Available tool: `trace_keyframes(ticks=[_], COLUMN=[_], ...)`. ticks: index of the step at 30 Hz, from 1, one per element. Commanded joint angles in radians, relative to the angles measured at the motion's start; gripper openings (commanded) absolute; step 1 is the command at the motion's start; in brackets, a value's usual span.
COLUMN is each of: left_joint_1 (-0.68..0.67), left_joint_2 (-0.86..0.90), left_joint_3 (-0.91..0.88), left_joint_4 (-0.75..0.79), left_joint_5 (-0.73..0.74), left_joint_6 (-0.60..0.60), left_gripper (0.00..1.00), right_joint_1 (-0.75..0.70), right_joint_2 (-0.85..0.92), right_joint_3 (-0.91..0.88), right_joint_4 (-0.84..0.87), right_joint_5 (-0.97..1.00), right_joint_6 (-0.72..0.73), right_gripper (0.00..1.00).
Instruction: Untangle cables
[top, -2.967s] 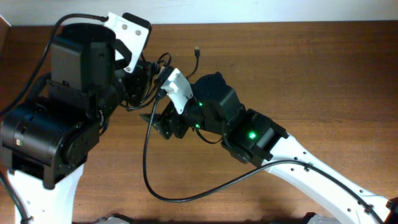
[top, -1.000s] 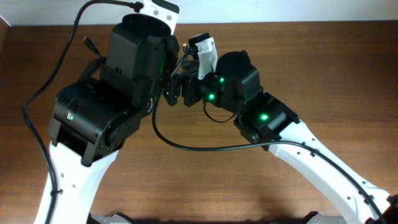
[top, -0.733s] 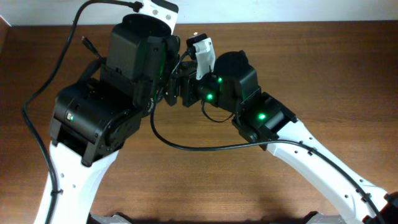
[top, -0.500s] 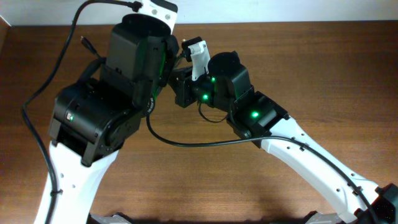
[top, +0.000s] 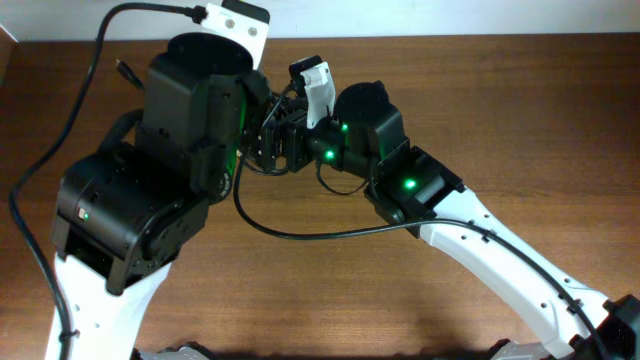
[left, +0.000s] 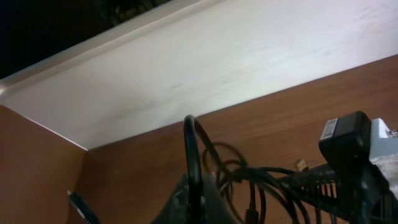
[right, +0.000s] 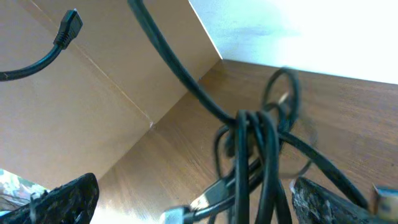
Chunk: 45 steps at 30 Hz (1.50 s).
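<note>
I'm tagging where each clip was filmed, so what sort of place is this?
Most likely a robotics lab or test bench: a left arm and a right arm work over a bare wooden table against a plain white wall, with a tangle of thin black cables raised between them.

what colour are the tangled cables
Black. The cables show best in the right wrist view, bunched close to the camera.

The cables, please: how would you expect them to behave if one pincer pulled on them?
The cables look thin and hang in loose curves, so they are probably floppy and light. Several strands cross and loop together, so pulling one would likely drag the rest. The free plug end may swing.
</note>
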Motion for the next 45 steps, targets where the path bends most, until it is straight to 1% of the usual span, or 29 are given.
trace_keyframes(ticks=[1,4,10,11,12,13,14,15,16,27,28,29,31,33,35,36,38,42,45], left_joint_1=[0.002,0.002,0.001,0.001,0.001,0.001,0.001,0.001,0.0,0.0,0.0,0.0,0.002,0.001,0.002,0.002,0.001,0.001,0.001], left_joint_2=[-0.026,-0.026,-0.026,-0.026,-0.026,-0.026,-0.026,-0.026,-0.026,-0.054,-0.055,-0.055,-0.053,-0.053,-0.053,-0.053,-0.053,-0.053,-0.055], left_joint_3=[0.029,0.029,0.029,0.029,0.029,0.029,0.029,0.029,0.029,0.03,0.03,0.029,0.029,0.029,0.029,0.029,0.029,0.029,0.029], left_joint_4=[-0.003,-0.004,0.005,0.003,0.003,0.003,0.003,0.003,0.002,-0.005,-0.005,-0.009,-0.023,-0.023,-0.023,-0.022,-0.013,-0.013,-0.012], left_joint_5=[-0.077,-0.084,-0.083,-0.083,-0.083,-0.083,-0.083,-0.083,-0.082,-0.057,-0.057,-0.057,-0.057,-0.058,-0.057,-0.057,-0.058,-0.058,-0.061], left_joint_6=[0.017,0.017,0.016,0.016,0.016,0.016,0.016,0.016,0.016,0.013,0.013,0.013,0.013,0.013,0.013,0.013,0.013,0.013,0.017], left_gripper=[0.0,0.0,0.0,0.0,0.0,0.0,0.0,0.0,0.0,0.0,0.0,0.0,0.0,0.0,0.0,0.0,0.0,0.0,0.0], right_joint_1=[-0.021,-0.043,0.006,0.008,0.01,0.012,0.018,0.019,0.026,0.031,0.031,0.03,0.021,-0.007,-0.044,-0.048,-0.047,-0.02,-0.008], right_joint_2=[0.002,0.002,0.002,0.003,0.005,0.01,0.021,0.032,0.042,0.062,0.062,0.06,0.036,-0.003,-0.045,-0.047,-0.035,-0.005,0.015], right_joint_3=[0.017,0.017,0.017,0.017,0.017,0.017,0.017,0.017,0.017,0.017,0.017,0.017,0.021,0.023,0.023,0.023,0.022,0.02,0.02], right_joint_4=[0.026,0.014,-0.004,-0.006,-0.011,-0.011,-0.011,-0.011,-0.011,-0.008,-0.006,0.004,0.019,0.009,-0.06,-0.101,-0.154,-0.171,-0.222], right_joint_5=[-0.019,-0.065,-0.049,-0.049,-0.049,-0.05,-0.049,-0.05,-0.049,-0.051,-0.069,-0.083,-0.082,-0.083,-0.083,-0.082,-0.077,-0.067,-0.027], right_joint_6=[-0.003,-0.003,-0.015,-0.015,-0.015,-0.014,-0.015,-0.014,-0.014,-0.043,-0.037,-0.037,-0.042,-0.062,-0.072,-0.095,-0.095,-0.146,-0.177], right_gripper=[0.98,1.0,0.99,0.92,0.83,0.6,0.22,0.11,0.04,0.04,0.47,0.7,0.76,0.77,0.78,0.78,0.78,0.78,0.77])
